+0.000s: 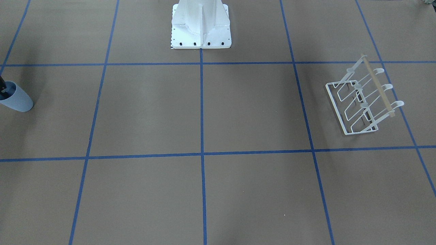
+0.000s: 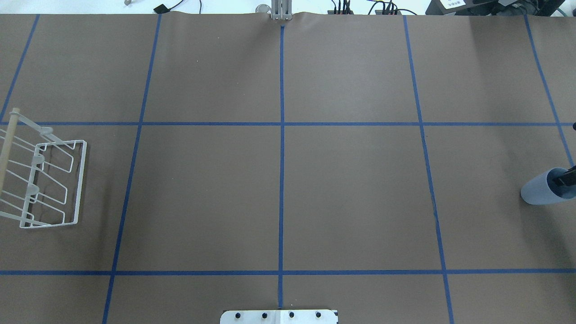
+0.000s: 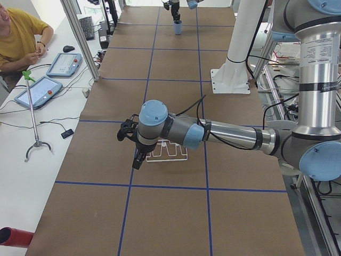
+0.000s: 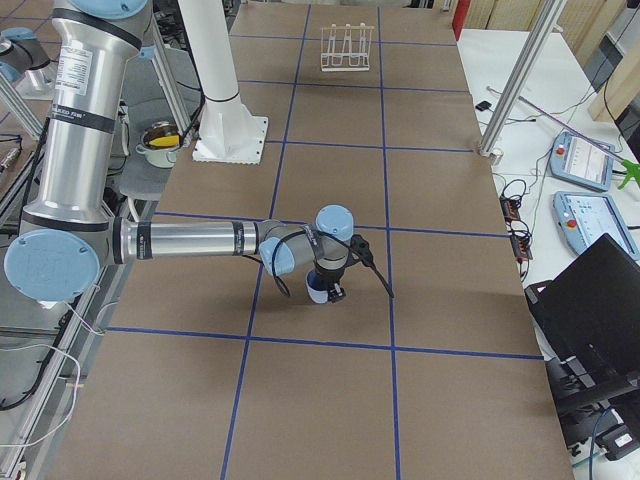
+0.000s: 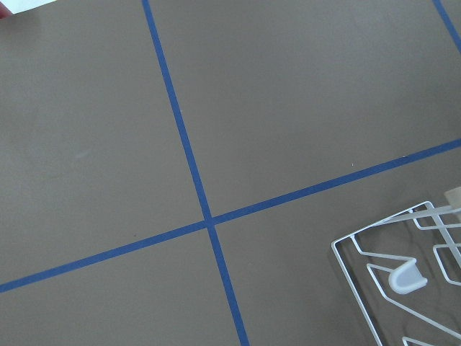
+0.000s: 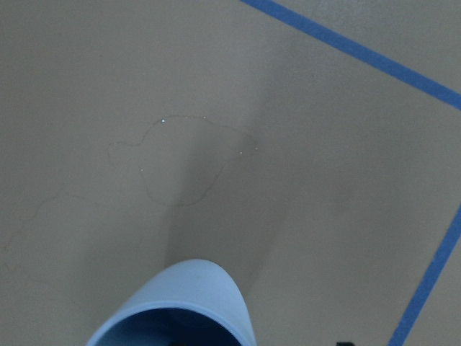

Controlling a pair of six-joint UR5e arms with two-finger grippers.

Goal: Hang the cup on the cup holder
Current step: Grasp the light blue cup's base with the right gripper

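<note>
Right fingers (image 2: 568, 177): one dark tip dips into the mouth of the pale blue cup (image 2: 537, 193), which stands upright on the brown surface (image 2: 351, 198) near its right-hand end, at the overhead view's edge. Whether the cup wall is pinched cannot be told. Left fingers (image 3: 137, 159) point down just beside the white wire rack (image 1: 362, 102) at the opposite end; their spread cannot be told. One cup and one rack, well apart. Six rounded prongs in two rows of three and one wooden dowel (image 1: 378, 86), all bare.
</note>
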